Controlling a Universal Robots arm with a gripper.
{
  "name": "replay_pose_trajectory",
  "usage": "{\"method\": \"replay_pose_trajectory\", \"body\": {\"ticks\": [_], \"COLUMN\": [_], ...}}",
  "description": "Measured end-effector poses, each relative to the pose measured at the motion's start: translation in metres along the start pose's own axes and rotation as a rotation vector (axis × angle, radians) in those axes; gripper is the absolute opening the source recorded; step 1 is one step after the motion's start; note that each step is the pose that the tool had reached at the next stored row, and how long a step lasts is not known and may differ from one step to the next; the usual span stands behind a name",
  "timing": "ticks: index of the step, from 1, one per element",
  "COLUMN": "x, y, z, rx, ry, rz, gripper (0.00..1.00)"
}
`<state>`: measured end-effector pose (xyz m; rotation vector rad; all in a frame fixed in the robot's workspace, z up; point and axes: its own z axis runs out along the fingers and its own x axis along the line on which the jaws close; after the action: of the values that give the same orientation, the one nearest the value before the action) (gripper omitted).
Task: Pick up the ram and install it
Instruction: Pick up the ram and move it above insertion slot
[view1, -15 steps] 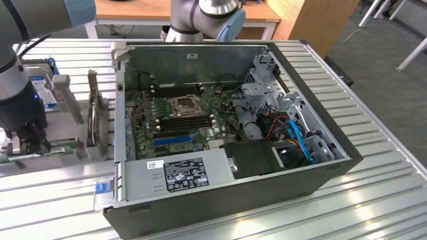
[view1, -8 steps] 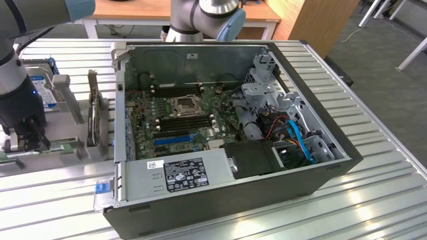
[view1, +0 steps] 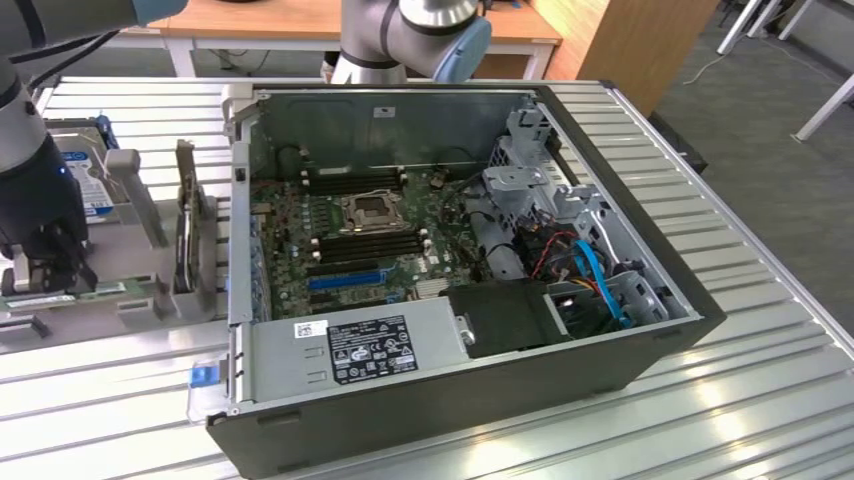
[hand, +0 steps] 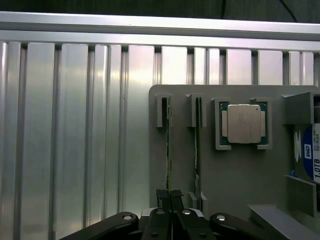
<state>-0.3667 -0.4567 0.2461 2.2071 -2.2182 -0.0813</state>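
The bench is silver, with a pattern of long parallel ribs. The computer case is dark grey. The motherboard inside it is green, with black slots and one blue slot. The cables are blue and red. The holder is plain grey. The ram is green and the hand is black.

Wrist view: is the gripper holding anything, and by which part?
The ram, pinched by its thin upper edge between the shut jaws of the gripper; it stands edge-up in the holder.
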Motion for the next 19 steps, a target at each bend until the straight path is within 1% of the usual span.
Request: {"method": "replay_pose_trajectory", "body": {"ticks": [6,19], "x": [0.000,-0.001], "y": [-0.0010,-0.0028], "z": [-0.0120,-0.0339], "rx": [0.0000,0.0002], "ry": [0.0000,-0.0002], "rz": [0.001,0.003], "gripper": [0.12,0.12]}}
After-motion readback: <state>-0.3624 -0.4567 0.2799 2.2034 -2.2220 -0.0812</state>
